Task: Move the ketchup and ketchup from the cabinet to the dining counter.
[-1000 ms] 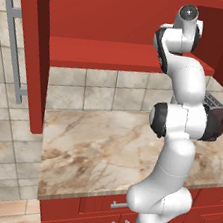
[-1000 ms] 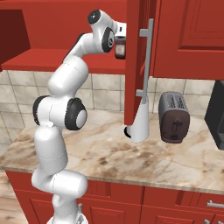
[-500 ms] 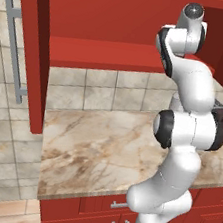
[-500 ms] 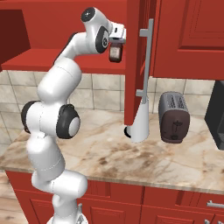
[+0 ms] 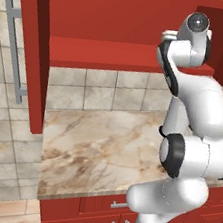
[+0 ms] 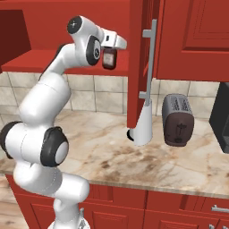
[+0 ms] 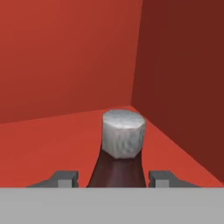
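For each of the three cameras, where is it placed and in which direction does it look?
Left base view: behind-left of the arm, facing the open cabinet and worktop.
Right base view: behind-right, facing the same cabinet, a toaster; the gripper holds a ketchup bottle.
Hand view: on the hand, looking along that bottle into the cabinet corner.
Both base views share arm, cabinet, worktop.

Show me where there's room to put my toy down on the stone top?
The worktop is bare from the open door's edge across to the tiled wall. On the other side it gets crowded: the paper-towel roll stands beside the toaster. Up in the cabinet, the claw holds a ketchup near the corner.
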Motion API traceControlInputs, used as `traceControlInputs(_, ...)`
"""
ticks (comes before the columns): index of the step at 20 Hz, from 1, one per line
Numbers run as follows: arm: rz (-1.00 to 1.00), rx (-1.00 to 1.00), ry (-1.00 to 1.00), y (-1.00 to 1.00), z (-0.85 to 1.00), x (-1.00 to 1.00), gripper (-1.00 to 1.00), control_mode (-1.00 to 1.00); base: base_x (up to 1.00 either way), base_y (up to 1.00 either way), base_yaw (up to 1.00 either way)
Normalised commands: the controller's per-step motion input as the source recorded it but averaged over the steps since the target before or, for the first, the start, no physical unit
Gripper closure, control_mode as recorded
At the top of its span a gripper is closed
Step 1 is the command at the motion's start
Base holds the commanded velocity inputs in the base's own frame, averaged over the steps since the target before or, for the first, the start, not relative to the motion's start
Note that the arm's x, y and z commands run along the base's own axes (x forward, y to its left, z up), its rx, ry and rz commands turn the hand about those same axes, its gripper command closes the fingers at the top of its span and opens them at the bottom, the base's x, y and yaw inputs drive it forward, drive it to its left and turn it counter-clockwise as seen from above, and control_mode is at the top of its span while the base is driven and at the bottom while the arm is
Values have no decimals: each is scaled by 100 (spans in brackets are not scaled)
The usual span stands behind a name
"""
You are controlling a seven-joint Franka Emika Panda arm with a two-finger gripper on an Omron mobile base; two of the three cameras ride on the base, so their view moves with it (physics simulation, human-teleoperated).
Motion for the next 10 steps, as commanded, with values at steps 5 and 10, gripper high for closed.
traceControlInputs(5,0,0,0,19,0,-69,100,-100,0,0,0)
traceControlInputs(10,0,0,0,18,0,-69,100,-100,0,0,0)
